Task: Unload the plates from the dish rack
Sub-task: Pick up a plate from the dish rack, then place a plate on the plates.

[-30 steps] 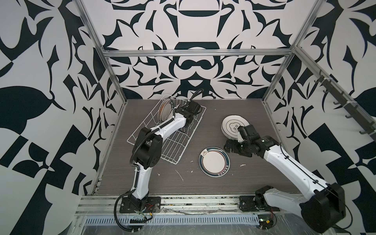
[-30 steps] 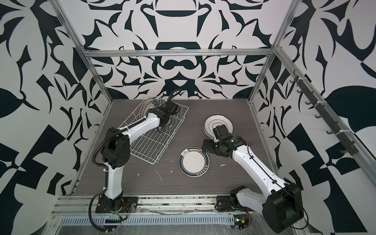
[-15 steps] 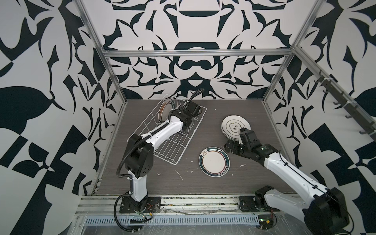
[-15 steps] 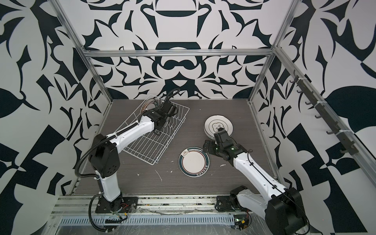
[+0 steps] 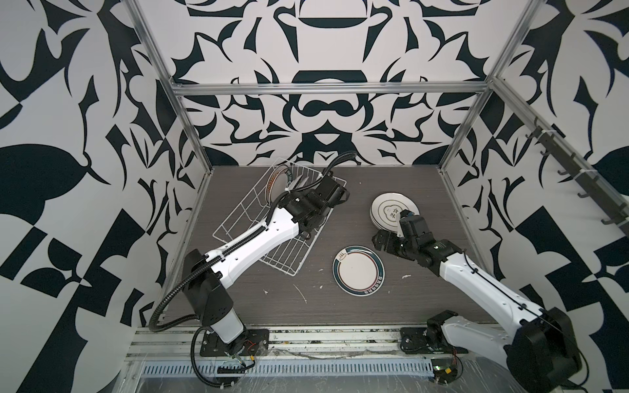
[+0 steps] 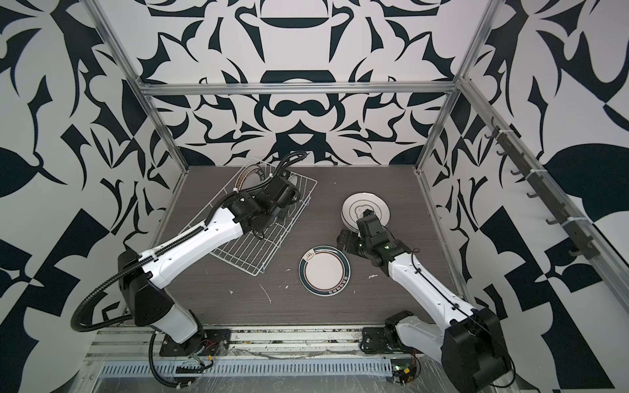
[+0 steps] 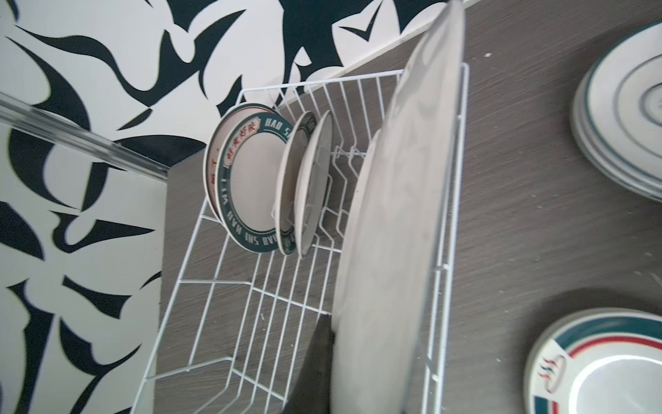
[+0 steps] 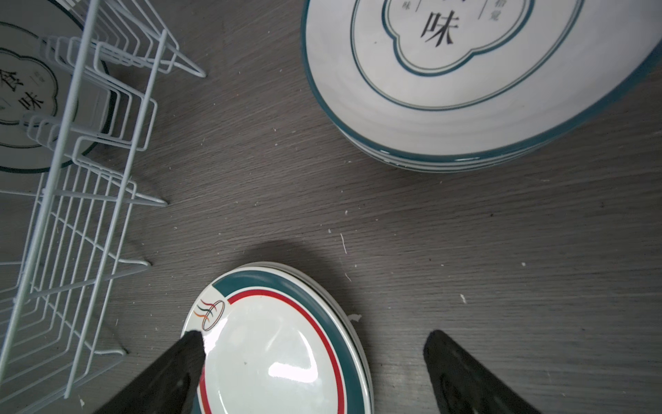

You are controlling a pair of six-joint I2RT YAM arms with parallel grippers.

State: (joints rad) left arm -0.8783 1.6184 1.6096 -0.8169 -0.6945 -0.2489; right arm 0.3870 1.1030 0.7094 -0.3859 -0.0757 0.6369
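The dish rack (image 5: pixel 289 253) is set slantwise on the table (image 5: pixel 238 306), under the left gripper (image 5: pixel 308 186), so its slots can be reached from above. By the right gripper (image 8: pixel 315 337) two piles are laid flat, apparently sorted by pattern: cloud-emblem plates (image 5: pixel 391 212) beyond it, teal-rimmed plates (image 5: pixel 359 274) beneath one finger. One plate (image 7: pixel 394 215) is clamped on edge by the left gripper, upright, likely so the prongs are cleared. A few standing plates (image 7: pixel 250 186) are seen ahead of it. The right gripper is spread wide and empty.
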